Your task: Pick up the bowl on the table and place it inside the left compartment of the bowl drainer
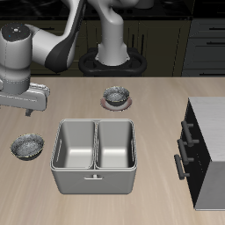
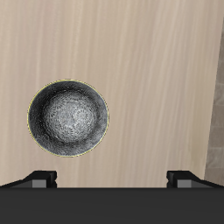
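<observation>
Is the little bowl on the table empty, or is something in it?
Empty. The bowl sits upright on the table, and only its speckled grey inside shows.

A small round dark grey bowl [image 2: 68,119] with a speckled, glinting inside sits on the broad light beige wood-grain table [image 2: 149,61], near a plain grey metal two-well bowl drainer [image 1: 95,178].

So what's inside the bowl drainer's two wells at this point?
Both wells of the bowl drainer look empty, bare grey metal. The near wall hides part of each floor. The bowl sits on the table beside it.
</observation>
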### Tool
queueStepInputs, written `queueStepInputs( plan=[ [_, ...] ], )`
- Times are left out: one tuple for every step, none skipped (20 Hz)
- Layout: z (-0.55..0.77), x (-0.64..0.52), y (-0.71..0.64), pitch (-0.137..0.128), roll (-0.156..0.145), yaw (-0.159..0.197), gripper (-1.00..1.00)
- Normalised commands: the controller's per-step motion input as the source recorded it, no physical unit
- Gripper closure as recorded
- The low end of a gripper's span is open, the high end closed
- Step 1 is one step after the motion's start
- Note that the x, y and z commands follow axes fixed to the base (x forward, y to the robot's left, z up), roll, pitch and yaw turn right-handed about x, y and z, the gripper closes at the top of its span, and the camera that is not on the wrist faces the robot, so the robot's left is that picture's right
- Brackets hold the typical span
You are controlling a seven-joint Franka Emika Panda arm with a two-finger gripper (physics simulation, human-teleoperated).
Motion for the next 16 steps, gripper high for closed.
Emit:
queueStepInputs(
  plan=[
    [-0.14,-0.02,-0.02,0.001,0.009,-0.004,-1.00],
    [-0.08,0.01,-0.01,-0.006,0.002,0.003,-1.00],
    [-0.42,0.03,0.03,0.029,0.040,0.018,-1.00],
    [-0.11,-0.01,-0.01,-0.008,-0.015,0.004,-1.00],
    [-0.17,0.06,0.03,0.018,0.033,0.003,-1.00],
    [-0.11,0.00,-0.03,0.001,-0.005,0.017,-1.00],
    [-0.04,0.04,-0.04,0.003,0.001,-0.001,-1.00],
    [-0.20,0.00,0.05,0.001,0.006,0.012,-1.00],
    [-0.08,0.06,-0.05,0.000,0.017,0.002,-1.00],
    [-0.22,-0.01,0.14,0.013,0.050,0.005,-1.00],
    [-0.09,-0.06,0.10,-0.060,0.021,0.013,-1.00],
    [-0.16,-0.06,0.21,-0.066,0.073,0.014,-1.00],
    [-0.19,-0.04,0.08,0.009,0.007,0.048,-1.00],
    [-0.12,-0.09,0.21,-0.034,0.057,-0.022,-1.00],
    [-0.33,0.01,0.24,-0.083,0.095,0.033,-1.00],
    [-0.16,-0.02,0.01,-0.041,-0.053,0.067,-1.00]
  ],
)
